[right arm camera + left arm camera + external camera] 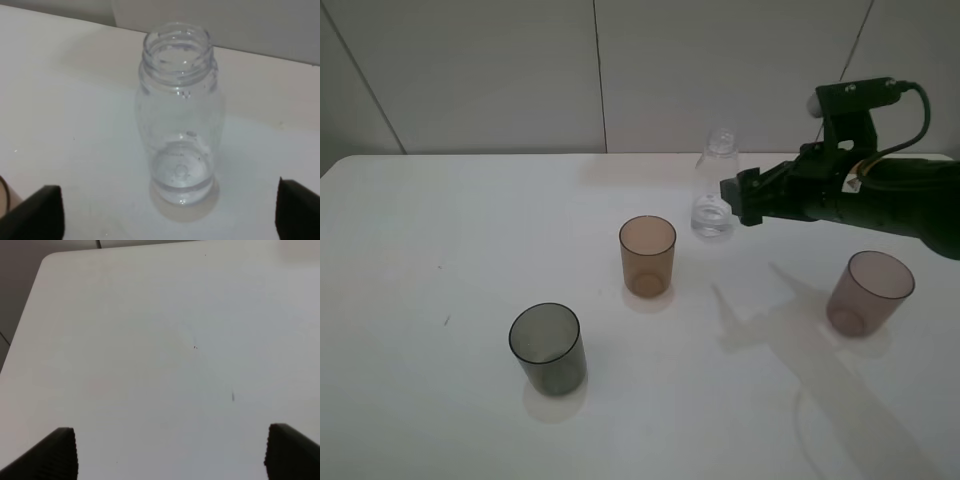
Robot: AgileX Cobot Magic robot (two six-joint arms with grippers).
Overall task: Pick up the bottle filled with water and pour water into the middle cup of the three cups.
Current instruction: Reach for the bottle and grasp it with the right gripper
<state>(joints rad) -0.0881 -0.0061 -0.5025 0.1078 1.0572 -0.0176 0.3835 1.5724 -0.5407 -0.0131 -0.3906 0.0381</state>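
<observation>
A white table (420,230) carries one bottle and three cups. The bottle (715,190) stands straight up near the far edge of the table, a bit right of the middle. It is clear and has no cap. A little water sits in its bottom.

The right gripper (738,200) is just beside the bottle, on the side toward the right edge. It is wide open and holds nothing. In the right wrist view, its two dark fingers (35,212) stand far apart. The bottle is in front of the gap between them, and neither finger touches it.

The middle cup (647,255) is amber-brown. It stands upright near the middle of the table, close to the bottle and a little nearer the front edge. The dark grey cup (548,347) stands closer to the front edge and more to the left. The pink cup (868,292) stands near the right edge, under the right arm. The cups are well apart from each other.

The left gripper (175,455) is open too, and it holds nothing. Below it there is only bare white table with a few tiny dark specks, near a corner.
</observation>
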